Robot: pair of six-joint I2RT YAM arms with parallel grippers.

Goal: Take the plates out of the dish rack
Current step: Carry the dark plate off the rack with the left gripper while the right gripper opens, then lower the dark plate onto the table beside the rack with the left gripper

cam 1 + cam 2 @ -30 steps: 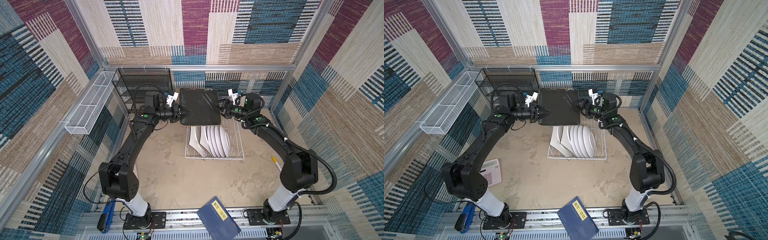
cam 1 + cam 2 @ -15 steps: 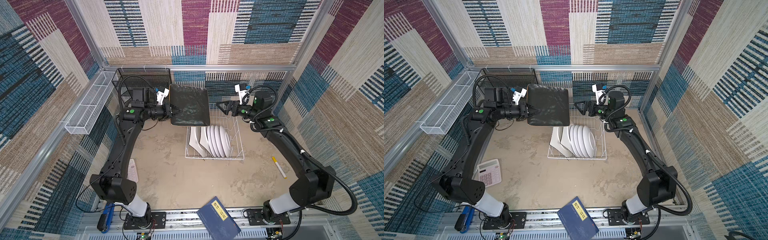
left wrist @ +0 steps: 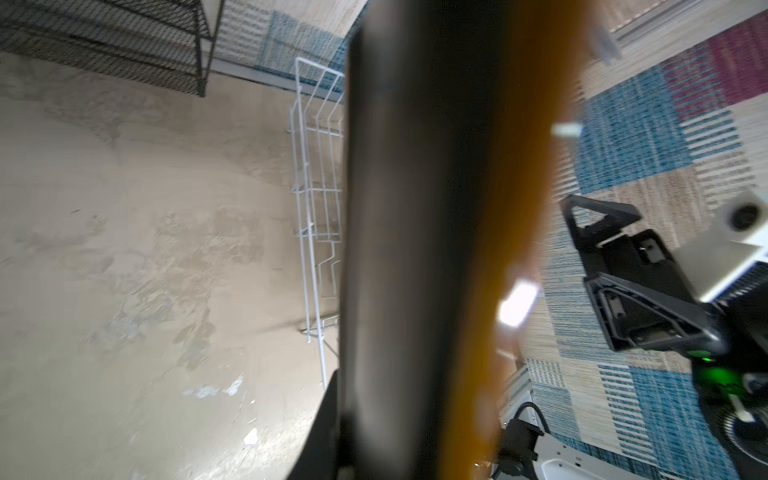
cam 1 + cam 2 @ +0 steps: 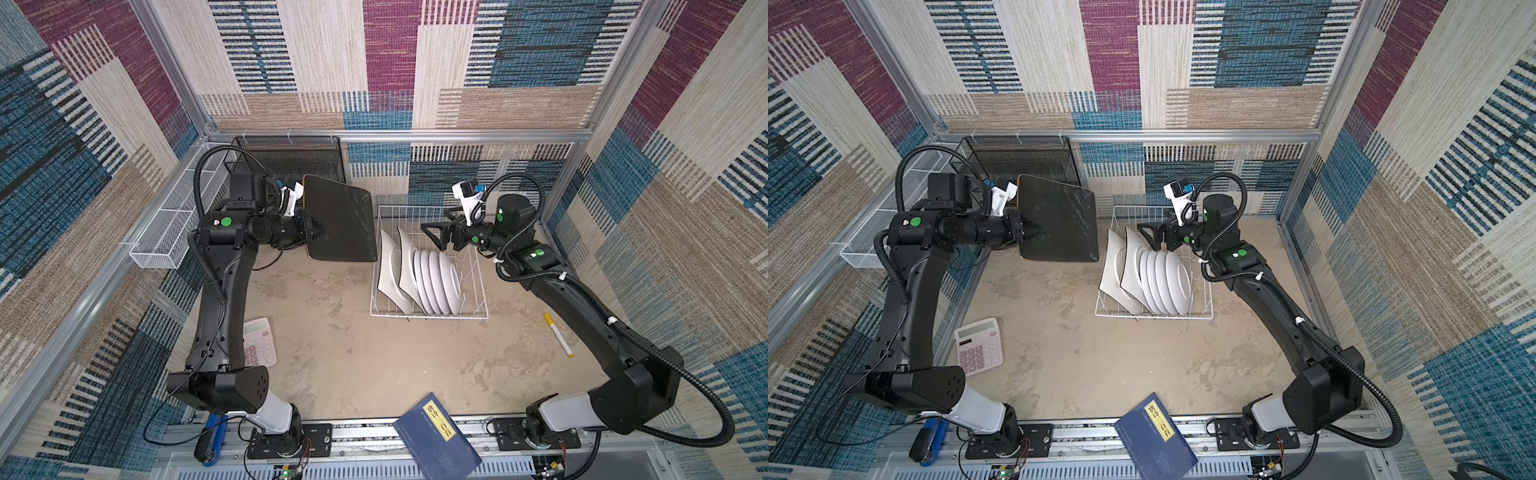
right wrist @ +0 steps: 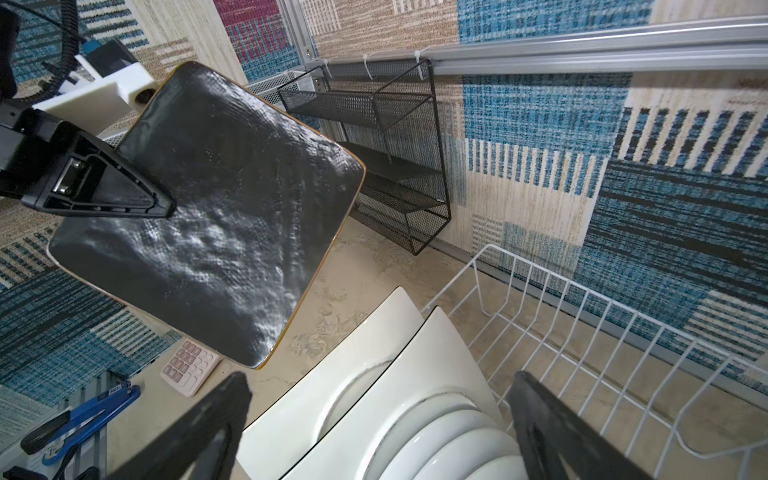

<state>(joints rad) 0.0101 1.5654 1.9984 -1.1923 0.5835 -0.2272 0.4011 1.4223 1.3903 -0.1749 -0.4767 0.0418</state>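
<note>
Looking down in both top views, you see the left claw [image 4: 322, 227] clamped on the edge of a dark square plate [image 4: 345, 220], which is held tilted above the tabletop [image 4: 332, 353], just left of the dish rack [image 4: 476, 291]. The right claw [image 4: 430, 237] gapes wide over the racked plates [image 4: 436, 282].

Left wrist view: the square plate [image 3: 415, 249] fills the middle edge-on and blurred, with the dish rack [image 3: 316, 166] beside it.

Right wrist view: your wide fingers [image 5: 208, 428] straddle the racked plates [image 5: 415, 415], which stand on edge.

Bright, even light, faint shadows. Left wrist view blurs the near plate [image 3: 415, 208]; top views bend at edges.
</note>
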